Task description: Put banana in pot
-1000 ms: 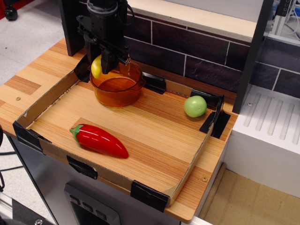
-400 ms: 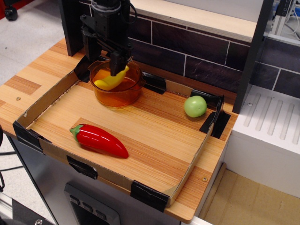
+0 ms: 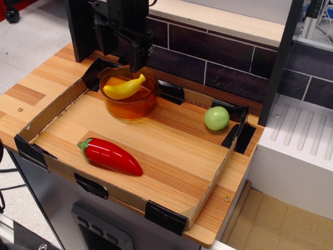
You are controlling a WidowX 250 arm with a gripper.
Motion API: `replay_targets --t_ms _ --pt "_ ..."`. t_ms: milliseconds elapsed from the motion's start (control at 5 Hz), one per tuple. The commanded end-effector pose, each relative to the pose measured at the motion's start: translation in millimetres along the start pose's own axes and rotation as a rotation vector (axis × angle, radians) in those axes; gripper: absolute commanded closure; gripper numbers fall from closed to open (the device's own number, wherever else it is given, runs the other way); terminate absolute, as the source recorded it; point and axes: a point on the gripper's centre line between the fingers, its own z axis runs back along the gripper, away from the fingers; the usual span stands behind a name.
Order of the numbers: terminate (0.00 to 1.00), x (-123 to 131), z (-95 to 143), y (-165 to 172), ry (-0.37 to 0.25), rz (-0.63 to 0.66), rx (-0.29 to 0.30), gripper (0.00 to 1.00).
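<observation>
The yellow banana [image 3: 124, 87] lies inside the translucent orange pot [image 3: 131, 108], resting across it with one end up near the right rim. The pot stands at the back left of the cardboard tray. My black gripper [image 3: 125, 54] hangs just above the pot's back rim, clear of the banana. Its jaws are apart and hold nothing.
A red pepper [image 3: 110, 156] lies at the tray's front left. A round green fruit [image 3: 216, 118] sits at the back right corner. Low cardboard walls [image 3: 52, 107] ring the tray. A dark brick wall runs behind, and a white unit [image 3: 296, 151] stands to the right.
The gripper carried the banana from the pot's left rim over the pot, let it go, and rose. The banana now lies in the pot.
</observation>
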Motion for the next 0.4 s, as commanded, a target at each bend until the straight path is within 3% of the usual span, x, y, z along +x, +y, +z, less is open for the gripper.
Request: replay_targets --t_ms 0,200 --pt "0.0 -15.5 39.1 -2.2 -0.069 -0.047 0.006 0.0" --pt "1.0 -15.5 39.1 -2.2 -0.069 -0.047 0.006 0.0"
